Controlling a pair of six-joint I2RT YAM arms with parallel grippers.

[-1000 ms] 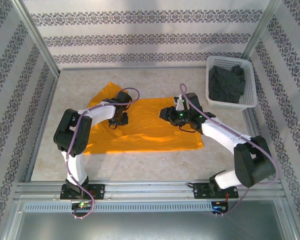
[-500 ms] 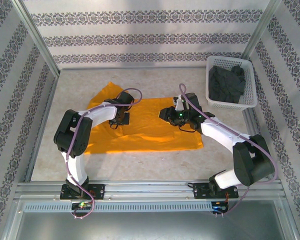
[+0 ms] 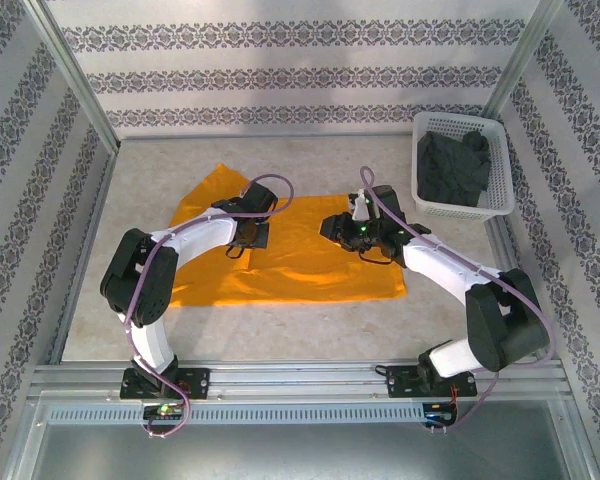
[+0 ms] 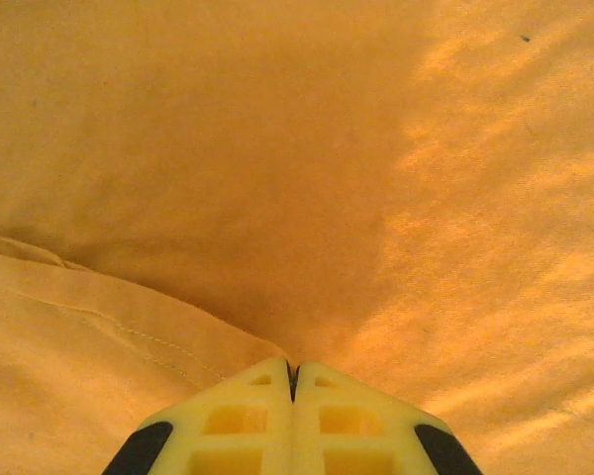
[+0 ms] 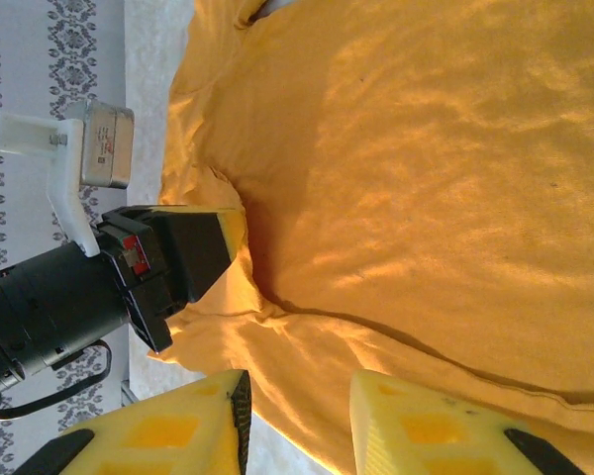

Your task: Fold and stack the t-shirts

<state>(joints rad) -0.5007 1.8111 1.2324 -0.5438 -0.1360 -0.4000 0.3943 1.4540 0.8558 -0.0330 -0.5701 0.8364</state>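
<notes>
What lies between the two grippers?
Bare orange t-shirt cloth, nothing resting on it, runs from the left gripper to the right gripper in the overhead view.

Your left gripper (image 4: 292, 381): fingers pressed flat together, tips pinching the orange-yellow t-shirt (image 4: 228, 148). Your right gripper (image 5: 297, 421): fingers parted. The left gripper sits just ahead of its tips. Both elbows bent.

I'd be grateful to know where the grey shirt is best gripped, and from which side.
Pinch a raised fold near the top of the grey shirt, coming straight down from above. It lies crumpled inside the basket, whose walls close it in all round, so the open top is probably the only free approach.
</notes>
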